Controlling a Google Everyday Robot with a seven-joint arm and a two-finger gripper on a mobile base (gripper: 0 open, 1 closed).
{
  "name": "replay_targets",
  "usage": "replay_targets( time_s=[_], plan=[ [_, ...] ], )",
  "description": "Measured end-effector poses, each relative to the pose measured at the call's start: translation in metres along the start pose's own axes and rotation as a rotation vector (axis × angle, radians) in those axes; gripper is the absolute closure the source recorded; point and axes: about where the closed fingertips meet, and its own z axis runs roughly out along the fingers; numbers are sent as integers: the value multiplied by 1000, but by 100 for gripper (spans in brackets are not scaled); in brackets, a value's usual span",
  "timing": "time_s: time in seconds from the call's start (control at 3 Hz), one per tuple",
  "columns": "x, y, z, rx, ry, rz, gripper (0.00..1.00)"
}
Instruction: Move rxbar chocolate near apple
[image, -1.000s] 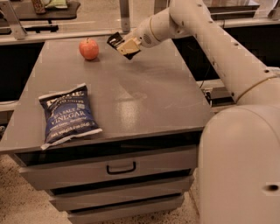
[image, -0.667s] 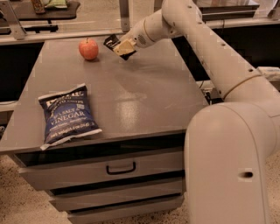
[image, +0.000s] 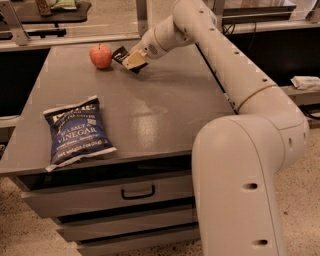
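Note:
The red-orange apple (image: 100, 55) sits on the grey tabletop (image: 150, 100) near its far left. My gripper (image: 131, 60) is just right of the apple, low over the table. It is opening around the rxbar chocolate (image: 120, 53), a small black bar whose end sticks out toward the apple. The bar is a short gap from the apple and not touching it. I cannot tell whether the bar rests on the table.
A large blue vinegar chip bag (image: 76, 132) lies at the front left of the table. Drawers (image: 135, 192) are under the tabletop. My arm (image: 240, 125) spans the right side. Shelving stands behind the table.
My gripper has moved left with the black bar, closing most of the gap to the apple. The apple and chip bag have not moved.

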Motion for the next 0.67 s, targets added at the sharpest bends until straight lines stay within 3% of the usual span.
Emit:
replay_targets(
  time_s=[0.67],
  plan=[
    [9,3,16,-34,37,14,36]
  ],
)
